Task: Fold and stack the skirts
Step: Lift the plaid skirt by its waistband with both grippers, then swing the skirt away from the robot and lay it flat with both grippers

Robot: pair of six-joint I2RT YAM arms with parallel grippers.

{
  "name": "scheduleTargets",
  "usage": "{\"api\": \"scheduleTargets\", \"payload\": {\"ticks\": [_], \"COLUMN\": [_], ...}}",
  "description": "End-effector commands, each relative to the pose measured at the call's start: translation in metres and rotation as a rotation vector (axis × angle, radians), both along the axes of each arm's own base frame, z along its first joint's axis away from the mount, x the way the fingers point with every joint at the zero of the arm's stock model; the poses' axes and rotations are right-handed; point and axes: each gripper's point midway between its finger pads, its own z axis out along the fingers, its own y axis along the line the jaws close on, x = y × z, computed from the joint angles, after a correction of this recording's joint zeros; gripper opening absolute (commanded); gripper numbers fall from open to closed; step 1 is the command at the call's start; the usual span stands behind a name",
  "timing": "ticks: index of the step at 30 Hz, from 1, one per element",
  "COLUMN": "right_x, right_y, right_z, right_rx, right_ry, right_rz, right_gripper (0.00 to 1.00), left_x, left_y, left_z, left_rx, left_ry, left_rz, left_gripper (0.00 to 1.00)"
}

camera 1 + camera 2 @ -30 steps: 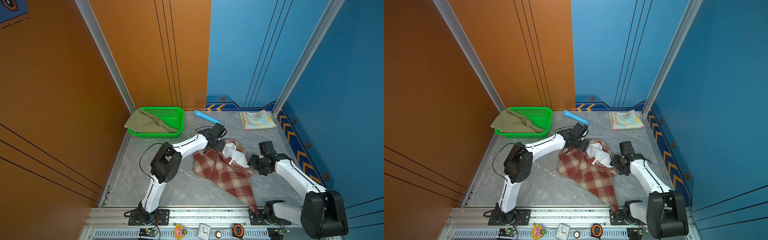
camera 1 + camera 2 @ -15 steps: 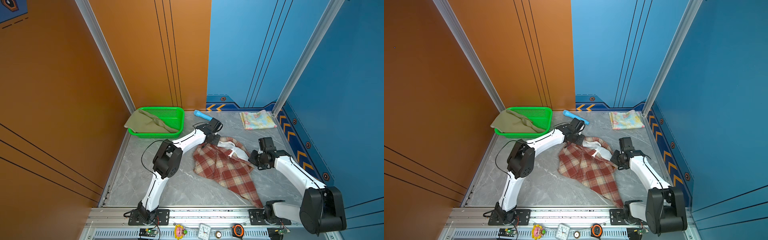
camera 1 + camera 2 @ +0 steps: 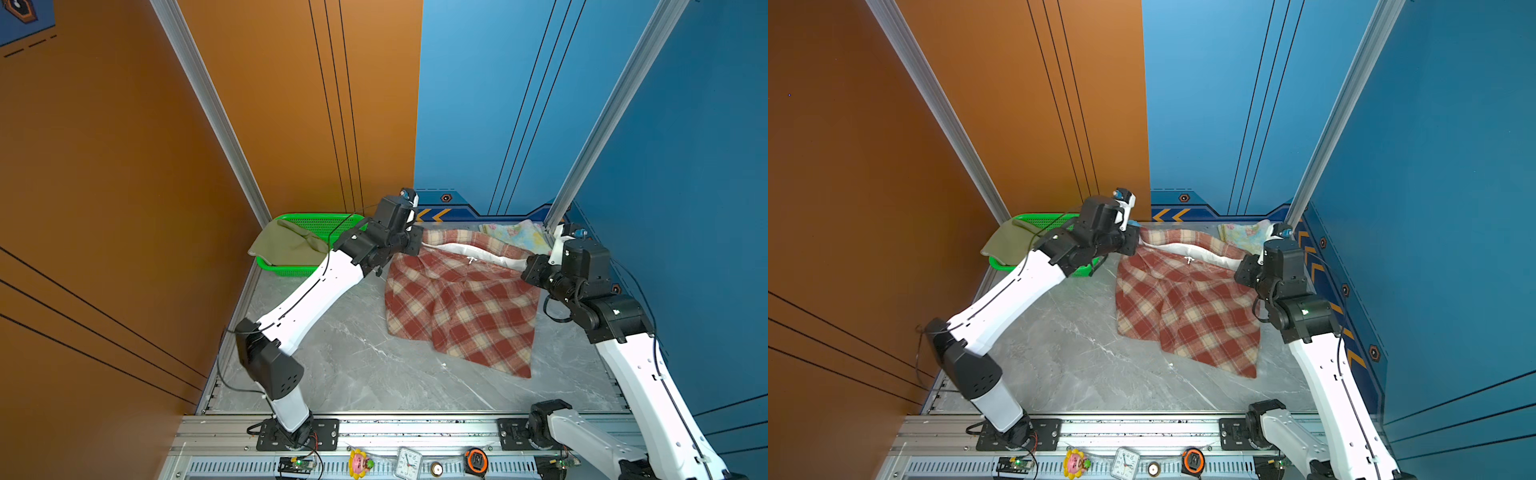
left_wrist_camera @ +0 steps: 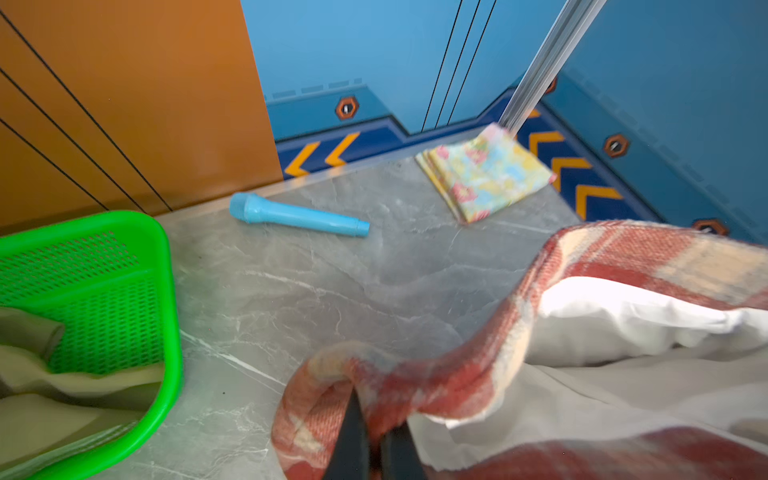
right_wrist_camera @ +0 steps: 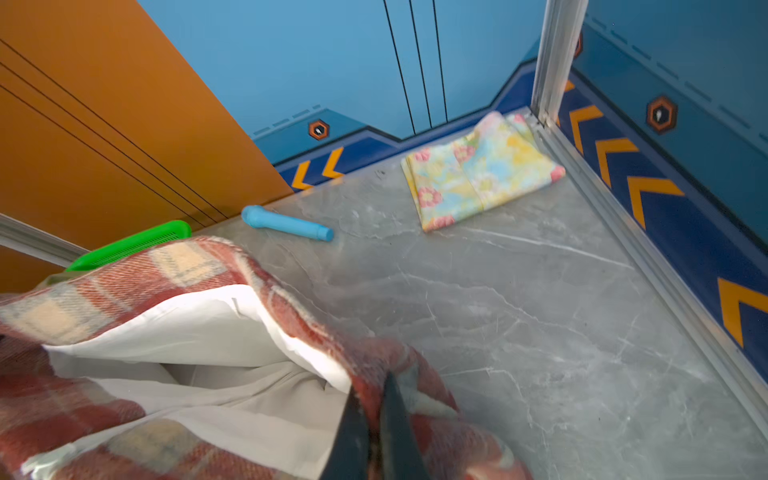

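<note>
slippage is the main risk here. the red-and-cream plaid skirt [image 3: 461, 307] is held up by its waistband, one end pinched in the closed left gripper [image 4: 374, 444] and the other in the closed right gripper [image 5: 374, 440], while the hem trails on the marble tabletop [image 3: 353, 365]. only a thin bite of thick cloth is seen between each pair of jaws, so an end could be pulled free if the band is stretched tighter or swung fast. the white lining [image 4: 623, 316] is seen bulging from the waist opening, and a lumpy fold could result if it is trapped inside. the folded floral skirt [image 5: 478, 174] lies by the far right corner, near the lifted band, and could be dragged out of shape if the plaid cloth is swept over it. the light-blue tube [image 4: 297, 216] could likewise be knocked. the olive-green skirt [image 3: 286, 245] is draped in the green mesh basket [image 3: 282, 272], not yet folded.
</note>
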Motion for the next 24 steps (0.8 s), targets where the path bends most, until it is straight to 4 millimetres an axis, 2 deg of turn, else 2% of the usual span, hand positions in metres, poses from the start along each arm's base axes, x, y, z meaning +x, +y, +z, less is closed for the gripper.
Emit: {"api": "scheduleTargets", "payload": {"ticks": [1, 6, 11, 15, 17, 19, 21, 24], "right_x": [-0.021, -0.062, -0.101, -0.107, -0.098, -0.082, -0.058, -0.013], "right_y": [-0.011, -0.001, -0.006, -0.002, 0.002, 0.005, 0.013, 0.025], "right_z": [0.035, 0.081, 0.111, 0.123, 0.120, 0.110, 0.092, 0.048], "right_rx": [-0.078, -0.098, -0.095, -0.066, -0.066, -0.086, -0.106, -0.075], "right_ry": [-0.072, -0.186, -0.262, -0.256, -0.223, -0.166, -0.091, 0.015], "right_rz": [-0.023, 0.049, 0.082, 0.108, 0.105, 0.085, 0.088, 0.103], "right_gripper": [0.00, 0.00, 0.00, 0.00, 0.00, 0.00, 0.00, 0.00], "left_x": [-0.019, -0.078, -0.137, -0.157, -0.151, -0.133, -0.104, -0.054], "left_y": [0.032, 0.053, 0.068, 0.069, 0.063, 0.061, 0.055, 0.049], "left_z": [0.012, 0.049, 0.085, 0.108, 0.114, 0.111, 0.091, 0.043], "left_rx": [0.055, 0.052, 0.047, 0.076, 0.096, 0.123, 0.104, 0.118], "left_ry": [-0.033, -0.149, -0.288, -0.366, -0.377, -0.346, -0.243, -0.099], "left_rz": [0.088, 0.113, 0.120, 0.130, 0.138, 0.157, 0.137, 0.143], "left_gripper": [0.00, 0.00, 0.00, 0.00, 0.00, 0.00, 0.00, 0.00]}}
